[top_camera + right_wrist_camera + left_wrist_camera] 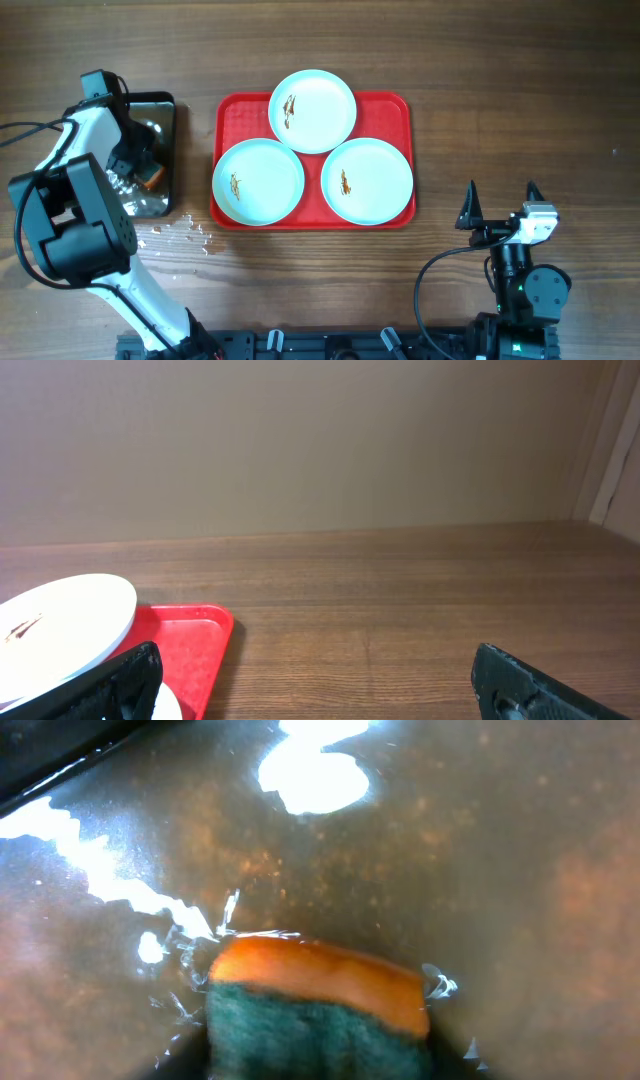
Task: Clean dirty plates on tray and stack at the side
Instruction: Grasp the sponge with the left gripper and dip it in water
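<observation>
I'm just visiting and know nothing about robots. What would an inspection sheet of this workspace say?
Surface: wooden table, water droplets beside the metal tray.
Job's things: three plates, each smeared brown-orange, on the red tray; none stacked aside.
Also for the job: wet metal tray holding an orange-green sponge.
Grippers: left gripper over the sponge, grip hidden; right gripper open, empty, off to the tray's right.
Cables: black cable by each arm, clear of the plates.
Surroundings: plain beige wall.
</observation>
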Tool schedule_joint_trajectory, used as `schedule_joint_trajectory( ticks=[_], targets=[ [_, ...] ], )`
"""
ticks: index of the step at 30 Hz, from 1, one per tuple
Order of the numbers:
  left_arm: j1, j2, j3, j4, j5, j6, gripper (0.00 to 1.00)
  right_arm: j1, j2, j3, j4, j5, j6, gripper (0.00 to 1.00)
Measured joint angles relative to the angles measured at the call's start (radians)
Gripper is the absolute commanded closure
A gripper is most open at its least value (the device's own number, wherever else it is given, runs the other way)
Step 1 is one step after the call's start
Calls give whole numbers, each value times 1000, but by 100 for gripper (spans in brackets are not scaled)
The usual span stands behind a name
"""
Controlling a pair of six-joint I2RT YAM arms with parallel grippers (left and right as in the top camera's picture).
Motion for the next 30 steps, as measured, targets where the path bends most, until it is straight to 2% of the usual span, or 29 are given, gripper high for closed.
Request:
schedule_joint_trajectory(
  ticks=[1,3,5,6,7,8,9,10,11,12,19,20,21,22,23,24,25,26,27,28,29,30],
  targets=[
    [0,0,0,0,6,0,0,0,0,0,0,0,0,0],
    [0,0,0,0,16,8,0,0,0,0,0,0,0,0],
    [0,-1,2,-8,16,6,12,0,0,0,0,0,0,0],
    [0,-1,4,-27,16,8,36,0,0,0,0,0,0,0],
    [1,-2,6,-39,21,8,91,0,0,0,0,0,0,0],
    [1,-5,7,-53,28,6,96,0,0,0,0,0,0,0],
    [1,-10,8,-71,31,7,96,0,0,0,0,0,0,0],
    [1,-14,8,-77,35,7,83,0,0,0,0,0,0,0],
    [1,-20,8,-87,39,9,29,0,0,0,0,0,0,0],
    [1,-23,8,-89,40,14,0,0,0,0,0,0,0,0],
    [1,-32,8,-129,145,7,0,0,0,0,0,0,0,0],
    [1,-32,8,-140,167,7,32,0,0,0,0,0,0,0],
    [1,-32,8,-154,190,7,80,0,0,0,0,0,0,0],
    [1,-32,8,-161,209,6,96,0,0,0,0,0,0,0],
    [1,-32,8,-164,218,7,96,0,0,0,0,0,0,0],
    [1,-32,8,-166,222,6,83,0,0,0,0,0,0,0],
    [1,-32,8,-165,229,10,32,0,0,0,0,0,0,0],
    [1,-32,8,-165,233,13,0,0,0,0,0,0,0,0],
    [1,-32,8,-165,236,11,3,0,0,0,0,0,0,0],
    [1,-32,8,-164,241,10,72,0,0,0,0,0,0,0],
    [1,-32,8,-163,241,10,96,0,0,0,0,0,0,0],
    [1,-32,8,-157,241,5,96,0,0,0,0,0,0,0]
  ],
)
